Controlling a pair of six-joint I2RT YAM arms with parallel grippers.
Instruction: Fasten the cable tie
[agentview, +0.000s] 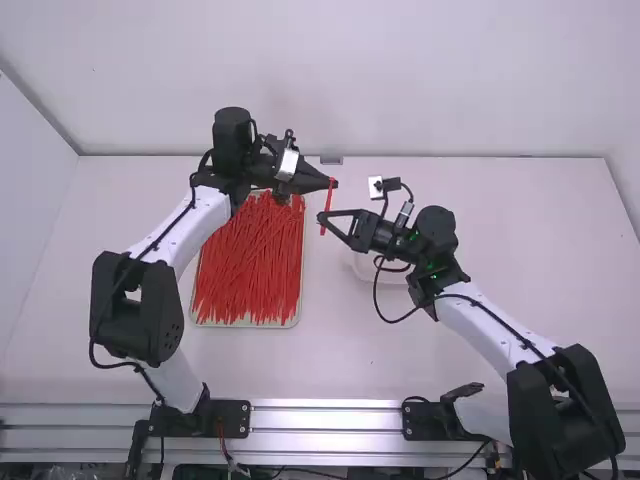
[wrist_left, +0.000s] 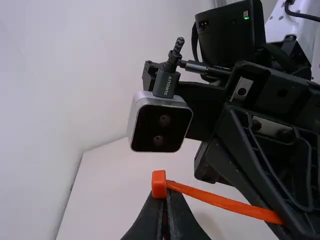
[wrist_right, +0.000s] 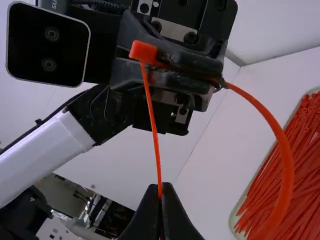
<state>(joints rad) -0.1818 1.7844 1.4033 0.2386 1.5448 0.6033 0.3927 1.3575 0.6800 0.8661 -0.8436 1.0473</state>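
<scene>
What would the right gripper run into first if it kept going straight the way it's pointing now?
Most likely the left gripper, directly ahead of the right gripper and clamped on the cable tie near its head. Exact depth is unclear.

a robotics lab bench is being shown. a white left arm (agentview: 180, 225) and right arm (agentview: 490, 320) are being carried on an aluminium rail (agentview: 330, 410) at the front of a white table (agentview: 520, 230), which is being boxed in by plain white panels (agentview: 400, 70). a cabled camera (wrist_left: 160, 122) is being borne on one wrist. a tray (agentview: 245, 325) of many alike red cable ties (agentview: 250, 260) is being kept as stock, and a blurred room with gear (wrist_right: 75, 200) is being glimpsed behind.
</scene>
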